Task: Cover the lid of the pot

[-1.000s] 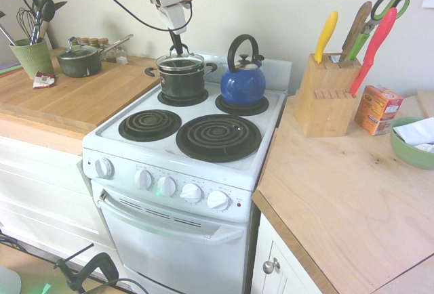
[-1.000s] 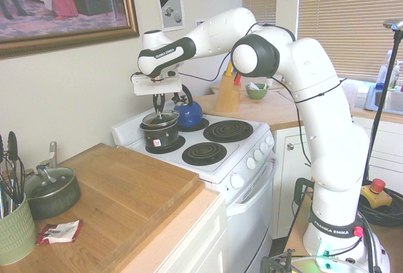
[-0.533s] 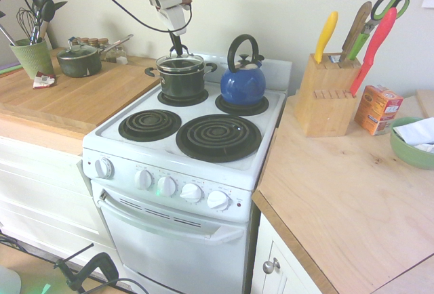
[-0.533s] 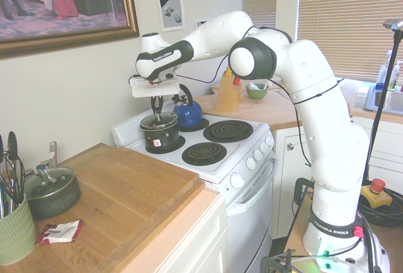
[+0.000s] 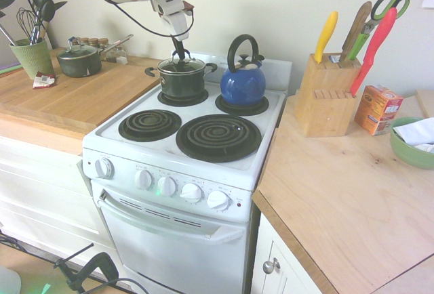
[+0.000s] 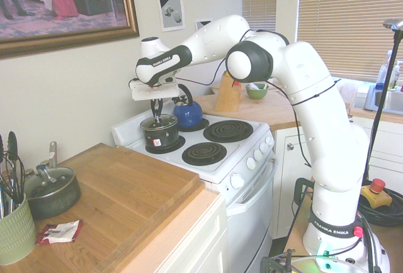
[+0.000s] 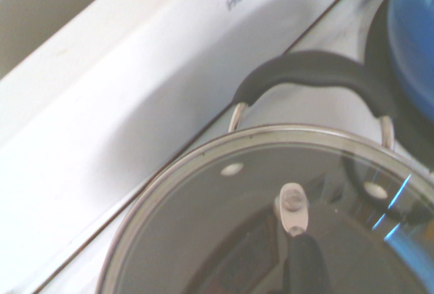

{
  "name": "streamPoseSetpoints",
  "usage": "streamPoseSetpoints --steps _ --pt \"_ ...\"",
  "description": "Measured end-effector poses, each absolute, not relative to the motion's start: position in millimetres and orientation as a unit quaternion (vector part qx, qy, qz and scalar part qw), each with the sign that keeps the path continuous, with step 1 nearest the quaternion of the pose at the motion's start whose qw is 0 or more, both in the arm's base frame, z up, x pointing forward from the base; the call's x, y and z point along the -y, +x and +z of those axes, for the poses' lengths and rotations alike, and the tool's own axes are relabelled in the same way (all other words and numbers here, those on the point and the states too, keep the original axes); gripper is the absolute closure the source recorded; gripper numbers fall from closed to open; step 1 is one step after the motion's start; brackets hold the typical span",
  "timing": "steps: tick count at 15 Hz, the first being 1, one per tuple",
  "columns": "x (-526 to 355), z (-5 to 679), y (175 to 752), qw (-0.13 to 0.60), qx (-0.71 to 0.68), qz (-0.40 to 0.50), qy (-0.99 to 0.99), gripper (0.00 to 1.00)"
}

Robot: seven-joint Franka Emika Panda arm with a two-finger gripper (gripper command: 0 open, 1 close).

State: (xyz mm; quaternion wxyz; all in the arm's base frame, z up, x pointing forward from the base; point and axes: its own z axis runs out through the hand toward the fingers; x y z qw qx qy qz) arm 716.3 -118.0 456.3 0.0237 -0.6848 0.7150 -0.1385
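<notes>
The dark pot with two side loop handles stands on the stove's back left burner, also seen in the second exterior view. The glass lid with its metal rim lies level on the pot's mouth. My gripper reaches straight down over the pot's centre, shut on the lid's small dark handle. The wrist view shows the lid from close above, its rim matching the pot's edge, with one black pot handle beyond it.
A blue kettle sits on the back right burner, close beside the pot. The two front burners are bare. On the wooden counter to the left stand a lidded saucepan and a green utensil cup. A knife block is at the right.
My gripper has come down with the lid. A second ago the lid hung a little above the pot; now it rests on the rim.
</notes>
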Motion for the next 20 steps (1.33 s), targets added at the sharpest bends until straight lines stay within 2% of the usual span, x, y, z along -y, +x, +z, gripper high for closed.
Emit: streamPoseSetpoints --steps 3,4,17,20 --pt "110.1 452.6 716.1 0.015 -0.706 -0.148 -0.692 1.0" --pt "107.4 451.4 714.6 0.013 -0.703 -0.152 -0.695 0.0" --pt "96.3 448.3 691.6 0.02 -0.7 -0.168 -0.694 0.0" --pt "92.7 468.9 678.1 0.028 -0.701 -0.179 -0.69 0.0"
